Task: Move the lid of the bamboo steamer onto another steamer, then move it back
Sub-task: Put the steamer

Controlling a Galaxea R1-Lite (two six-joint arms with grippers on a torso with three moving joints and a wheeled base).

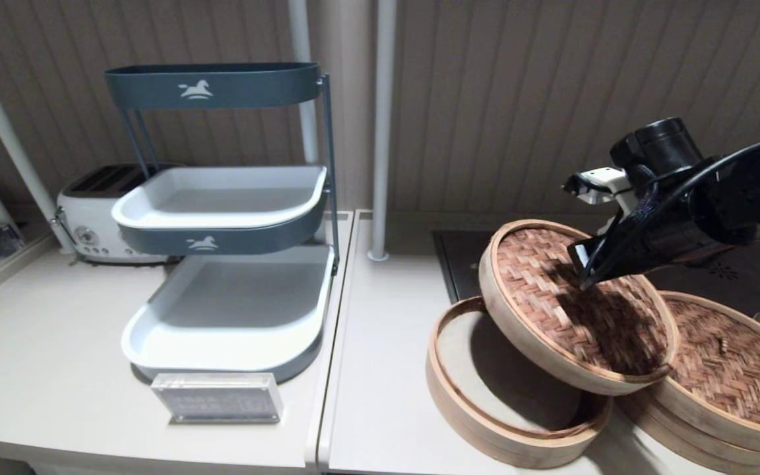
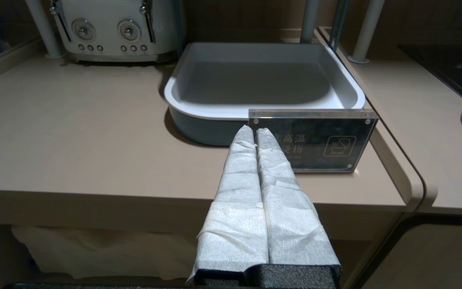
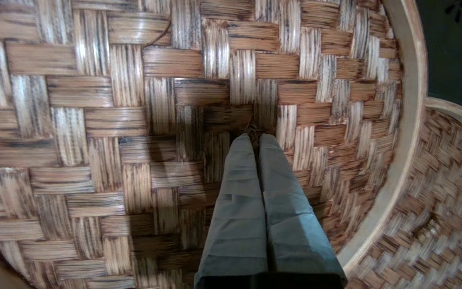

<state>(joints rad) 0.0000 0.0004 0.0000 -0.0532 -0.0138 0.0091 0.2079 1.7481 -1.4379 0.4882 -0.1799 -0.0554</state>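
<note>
**Two steamers at the right, one lid tilting in the air**

Two worktops (image 1: 57, 369) are sitting side by side, and the right one is carrying the bamboo ware at its front right corner. The largest thing on the left one is a three-tier rack (image 1: 221, 218) with grey-and-white trays, standing near that worktop's right edge; a white toaster (image 1: 99, 218) is sitting behind it toward the back left, and a small clear sign (image 1: 217, 398) is standing at the front edge just before the lowest tray.

On the right worktop an open steamer basket (image 1: 505, 389) with a pale round liner is sitting near the front edge. Beside it, at the right edge, another steamer (image 1: 729, 389) is wearing its own darker woven lid. The bamboo steamer lid (image 1: 571, 310) is hanging tilted above both, its low rim overlapping the edge of the other steamer, its high rim lifting toward the back.

The right gripper (image 3: 257, 138) is pinching the small central knot of that lid, fingers (image 3: 239, 188) pressed together on it. The left gripper (image 2: 254, 130) is idling off the front edge of the left worktop, pointing at the sign, its wrapped fingers touching each other with nothing between them.
</note>
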